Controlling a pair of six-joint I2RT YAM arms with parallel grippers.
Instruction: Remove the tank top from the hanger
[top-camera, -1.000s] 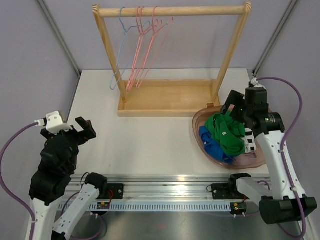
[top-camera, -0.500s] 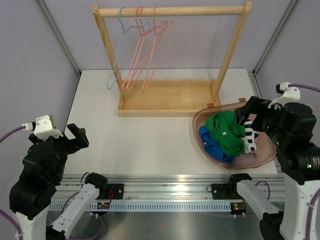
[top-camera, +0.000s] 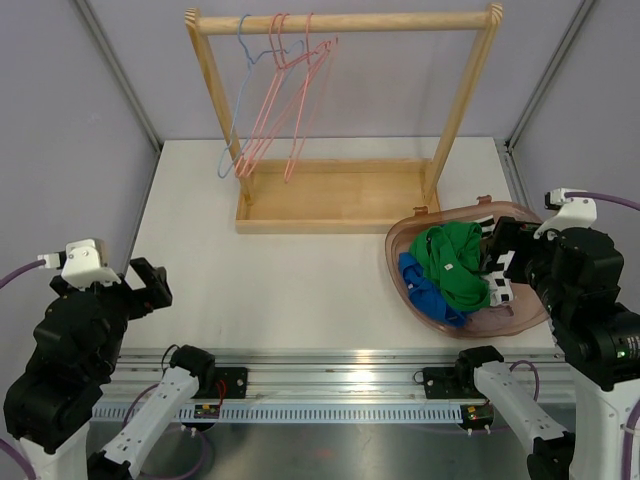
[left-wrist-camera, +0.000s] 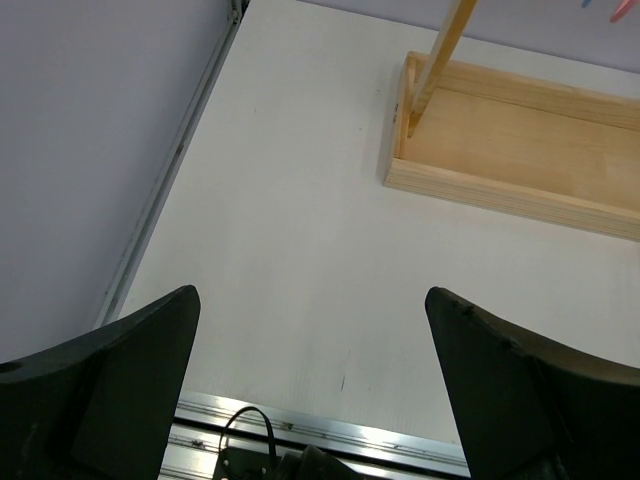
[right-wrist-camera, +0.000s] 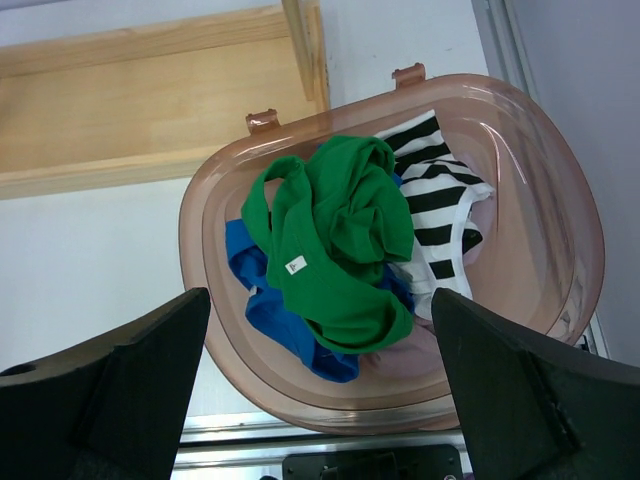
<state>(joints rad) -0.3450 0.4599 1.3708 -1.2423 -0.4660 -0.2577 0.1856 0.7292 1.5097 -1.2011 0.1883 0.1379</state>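
Four bare wire hangers, one blue (top-camera: 237, 100) and three pink (top-camera: 285, 100), hang at the left end of the wooden rack's rail (top-camera: 380, 20); no garment is on them. A green tank top (top-camera: 455, 262) (right-wrist-camera: 335, 235) lies bunched in the pinkish basket (top-camera: 415, 235) (right-wrist-camera: 560, 180) on top of a blue garment (right-wrist-camera: 275, 310) and a black-and-white striped one (right-wrist-camera: 435, 200). My left gripper (top-camera: 150, 285) (left-wrist-camera: 312, 400) is open and empty above the table's near left. My right gripper (top-camera: 500, 255) (right-wrist-camera: 320, 400) is open and empty above the basket.
The rack's wooden base tray (top-camera: 335, 195) (left-wrist-camera: 520, 150) stands at the back middle of the white table (top-camera: 280, 280). A metal rail (top-camera: 330, 385) runs along the near edge. Grey walls close in the left and right sides.
Both arms have drawn back and up toward the near edge. The right gripper left the basket rim and now hangs over it. The hangers have swung slightly.
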